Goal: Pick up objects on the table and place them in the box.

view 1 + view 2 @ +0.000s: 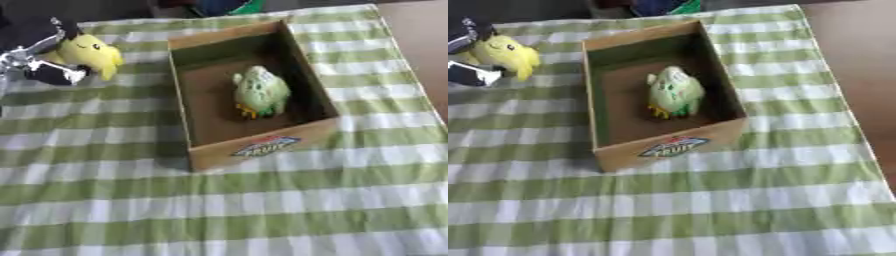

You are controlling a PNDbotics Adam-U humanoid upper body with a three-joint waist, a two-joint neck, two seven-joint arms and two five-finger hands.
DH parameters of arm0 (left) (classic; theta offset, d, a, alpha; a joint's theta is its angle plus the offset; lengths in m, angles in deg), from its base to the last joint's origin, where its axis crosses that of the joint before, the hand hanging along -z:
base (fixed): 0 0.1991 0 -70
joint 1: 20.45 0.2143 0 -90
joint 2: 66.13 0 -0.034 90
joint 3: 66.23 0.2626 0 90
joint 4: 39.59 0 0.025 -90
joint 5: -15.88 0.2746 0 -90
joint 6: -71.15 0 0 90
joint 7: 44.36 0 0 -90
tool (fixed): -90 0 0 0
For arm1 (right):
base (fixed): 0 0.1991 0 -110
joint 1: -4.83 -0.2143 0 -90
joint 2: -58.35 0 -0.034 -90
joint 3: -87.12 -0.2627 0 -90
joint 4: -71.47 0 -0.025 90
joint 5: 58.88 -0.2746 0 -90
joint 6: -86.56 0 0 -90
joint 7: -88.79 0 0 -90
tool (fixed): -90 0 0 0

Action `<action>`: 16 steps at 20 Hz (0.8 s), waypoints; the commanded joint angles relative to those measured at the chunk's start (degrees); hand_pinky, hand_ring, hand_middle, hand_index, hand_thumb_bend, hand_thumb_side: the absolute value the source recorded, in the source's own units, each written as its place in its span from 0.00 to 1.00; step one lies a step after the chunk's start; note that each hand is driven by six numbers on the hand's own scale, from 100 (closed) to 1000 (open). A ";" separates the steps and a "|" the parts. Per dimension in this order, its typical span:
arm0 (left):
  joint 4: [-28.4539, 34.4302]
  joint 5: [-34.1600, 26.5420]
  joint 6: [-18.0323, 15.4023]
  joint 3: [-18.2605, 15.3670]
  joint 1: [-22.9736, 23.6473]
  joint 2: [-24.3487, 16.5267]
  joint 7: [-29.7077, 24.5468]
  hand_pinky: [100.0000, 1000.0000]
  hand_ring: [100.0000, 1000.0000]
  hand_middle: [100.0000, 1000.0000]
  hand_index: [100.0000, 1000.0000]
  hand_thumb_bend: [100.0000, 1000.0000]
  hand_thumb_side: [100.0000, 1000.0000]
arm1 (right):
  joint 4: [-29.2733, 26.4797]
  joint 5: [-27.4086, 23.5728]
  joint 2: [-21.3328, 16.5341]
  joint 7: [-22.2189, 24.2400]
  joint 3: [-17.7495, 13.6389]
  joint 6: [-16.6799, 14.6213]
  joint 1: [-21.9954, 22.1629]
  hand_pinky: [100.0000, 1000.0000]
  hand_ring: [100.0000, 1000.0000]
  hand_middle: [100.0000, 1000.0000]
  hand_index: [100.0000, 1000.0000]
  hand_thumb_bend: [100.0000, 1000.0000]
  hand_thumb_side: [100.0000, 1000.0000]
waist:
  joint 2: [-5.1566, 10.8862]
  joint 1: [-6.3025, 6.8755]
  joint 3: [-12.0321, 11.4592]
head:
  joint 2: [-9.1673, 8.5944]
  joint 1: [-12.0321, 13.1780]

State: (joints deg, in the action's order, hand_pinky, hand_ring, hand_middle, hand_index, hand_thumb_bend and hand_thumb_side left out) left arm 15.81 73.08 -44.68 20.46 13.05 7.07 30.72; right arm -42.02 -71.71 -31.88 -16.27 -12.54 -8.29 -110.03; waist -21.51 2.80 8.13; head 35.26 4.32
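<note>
At the upper left of the frame, the left hand (48, 70) is curling its fingers (35, 64) round a yellow plush toy (89, 54), holding it above the checked cloth on the desk (219, 210). The toy is looking soft, light and squashy, so gripping round its body should suit. The cardboard box (262, 150) at centre is already holding a green plush toy (260, 91). The right hand is not showing.
</note>
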 commanded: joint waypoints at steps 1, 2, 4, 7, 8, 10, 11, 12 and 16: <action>3.70 -2.15 2.32 0.19 -1.29 -1.28 1.14 0.39 0.61 0.51 0.59 0.00 0.18 | -1.11 -0.27 -0.55 -0.11 -0.39 -0.03 -0.41 0.75 0.61 0.46 0.79 0.00 0.84 | 1.78 -0.23 -0.09 | 0.33 -0.24; 4.72 -2.69 3.11 0.54 -1.48 -1.02 1.31 0.38 0.61 0.51 0.59 0.00 0.18 | -1.11 -0.28 -0.52 -0.11 -0.36 -0.06 -0.45 0.75 0.61 0.46 0.79 0.00 0.84 | 1.91 -0.27 -0.09 | 0.37 -0.24; 6.95 -3.81 4.32 1.24 -2.06 -0.24 1.45 0.38 0.60 0.50 0.58 0.00 0.19 | -1.11 -0.34 -0.43 -0.13 -0.29 -0.09 -0.50 0.75 0.61 0.46 0.79 0.00 0.84 | 2.19 -0.37 -0.12 | 0.44 -0.33; 10.96 -4.91 6.54 2.02 -3.25 1.95 1.77 0.37 0.59 0.49 0.57 0.00 0.19 | -1.11 -0.44 -0.26 -0.16 -0.14 -0.10 -0.66 0.75 0.62 0.46 0.79 0.00 0.84 | 2.62 -0.62 -0.11 | 0.55 -0.64; 12.37 -4.98 7.55 2.27 -3.58 2.86 2.03 0.37 0.59 0.49 0.57 0.00 0.20 | -1.11 -0.49 -0.18 -0.13 -0.05 -0.11 -0.72 0.75 0.62 0.46 0.79 0.00 0.84 | 2.75 -0.70 -0.09 | 0.63 -0.75; 14.90 -5.24 9.85 2.66 -4.23 4.86 2.61 0.37 0.59 0.49 0.57 0.00 0.20 | -1.11 -0.58 0.02 -0.06 0.10 -0.05 -0.72 0.75 0.62 0.46 0.79 0.00 0.84 | 2.99 -0.91 -0.04 | 0.74 -0.95; 15.99 -5.36 10.98 2.86 -4.58 5.94 2.84 0.37 0.58 0.49 0.57 0.00 0.20 | -1.11 -0.63 0.14 -0.03 0.16 -0.03 -0.75 0.74 0.62 0.46 0.79 0.00 0.84 | 3.14 -1.01 0.03 | 0.80 -0.89; 16.93 -5.43 12.08 3.10 -4.90 6.97 2.94 0.37 0.58 0.49 0.57 0.00 0.21 | -1.11 -0.68 0.25 -0.02 0.22 -0.05 -0.81 0.74 0.62 0.46 0.79 0.00 0.84 | 3.29 -1.10 0.08 | 0.83 -0.82; 18.96 -5.17 15.03 4.01 -6.19 10.61 2.74 0.37 0.58 0.49 0.57 0.00 0.21 | -1.11 -0.89 0.56 -0.04 0.48 -0.12 -1.15 0.74 0.62 0.46 0.79 0.00 0.85 | 3.94 -1.48 0.36 | 1.05 -0.43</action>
State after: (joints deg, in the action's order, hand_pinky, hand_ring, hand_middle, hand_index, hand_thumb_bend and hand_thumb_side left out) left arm 33.12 68.07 -30.64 24.38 8.37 17.58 33.38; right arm -42.02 -72.18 -30.72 -16.36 -12.00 -8.38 -110.42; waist -18.99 1.48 8.45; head 35.82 3.73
